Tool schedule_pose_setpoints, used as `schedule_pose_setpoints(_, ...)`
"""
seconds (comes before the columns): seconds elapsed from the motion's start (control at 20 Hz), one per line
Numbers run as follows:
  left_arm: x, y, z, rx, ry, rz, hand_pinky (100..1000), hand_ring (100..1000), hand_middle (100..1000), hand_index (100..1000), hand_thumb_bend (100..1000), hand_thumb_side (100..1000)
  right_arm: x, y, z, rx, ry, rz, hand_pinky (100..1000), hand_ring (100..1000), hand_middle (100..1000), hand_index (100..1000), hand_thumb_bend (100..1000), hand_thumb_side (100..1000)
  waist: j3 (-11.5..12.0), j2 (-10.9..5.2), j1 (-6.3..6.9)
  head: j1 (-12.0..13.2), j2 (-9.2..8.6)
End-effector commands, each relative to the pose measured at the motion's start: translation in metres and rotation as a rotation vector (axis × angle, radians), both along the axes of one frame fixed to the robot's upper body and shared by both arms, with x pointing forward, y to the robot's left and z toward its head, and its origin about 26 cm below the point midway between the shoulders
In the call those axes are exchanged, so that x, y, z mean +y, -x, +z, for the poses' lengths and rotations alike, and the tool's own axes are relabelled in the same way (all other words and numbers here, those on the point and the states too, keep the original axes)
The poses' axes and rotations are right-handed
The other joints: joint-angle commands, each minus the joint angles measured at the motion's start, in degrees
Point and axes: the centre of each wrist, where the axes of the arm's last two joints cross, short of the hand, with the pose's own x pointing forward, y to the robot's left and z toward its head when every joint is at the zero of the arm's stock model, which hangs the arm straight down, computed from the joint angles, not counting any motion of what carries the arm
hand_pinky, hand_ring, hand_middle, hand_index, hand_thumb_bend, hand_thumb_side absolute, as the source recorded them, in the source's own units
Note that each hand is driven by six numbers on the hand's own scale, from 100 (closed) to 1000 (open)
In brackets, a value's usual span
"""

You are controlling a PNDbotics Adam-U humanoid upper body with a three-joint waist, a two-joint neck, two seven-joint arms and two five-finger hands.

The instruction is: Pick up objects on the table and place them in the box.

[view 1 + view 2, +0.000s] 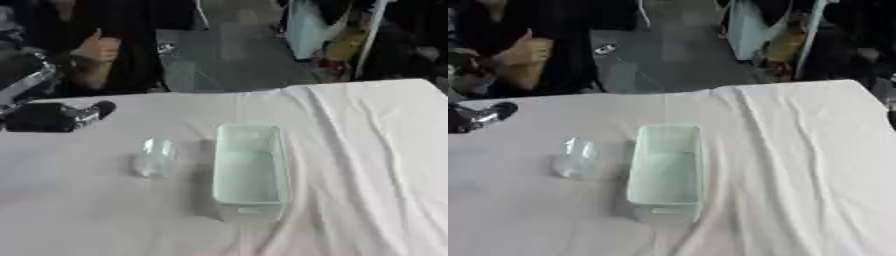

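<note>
A clear, see-through object (pixel 155 157), shaped like a small bottle or cup, lies on the white cloth just left of the box. The box (pixel 250 170) is a pale green, translucent, long rectangular container standing open-topped in the middle of the table, with nothing visible inside. My left hand (pixel 51 117), black with silver parts, is raised above the table at the far left edge, well behind and left of the clear object and touching nothing. My right hand shows in no view.
The white tablecloth (pixel 367 165) is creased, with a ridge running down to the right of the box. Beyond the table's far edge are a seated person, grey floor and bags (pixel 328 45).
</note>
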Motion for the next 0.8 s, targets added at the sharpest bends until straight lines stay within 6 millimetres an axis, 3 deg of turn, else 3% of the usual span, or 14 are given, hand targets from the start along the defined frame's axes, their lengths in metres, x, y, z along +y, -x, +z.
schedule_pose_setpoints(0.05,0.005,-0.011,0.005,0.087,-0.037,-0.028,880,811,818,950,694,803,-0.001,0.002,0.010,-0.024,0.030,0.008,704,838,914,949,100,496,-0.29,-0.51,0.11,0.83,0.22)
schedule_pose_setpoints(0.5,0.004,-0.052,-0.031,0.342,-0.065,-0.062,883,816,811,940,725,848,0.001,0.001,0.010,-0.023,0.030,0.020,704,838,914,949,100,497,-0.86,-0.52,0.10,2.95,3.09)
schedule_pose_setpoints(0.8,-0.003,-0.071,-0.046,0.397,-0.084,-0.088,883,823,814,940,755,830,0.001,0.001,0.010,-0.022,0.029,0.023,703,838,914,949,100,499,-0.96,-0.51,0.02,3.27,3.52)
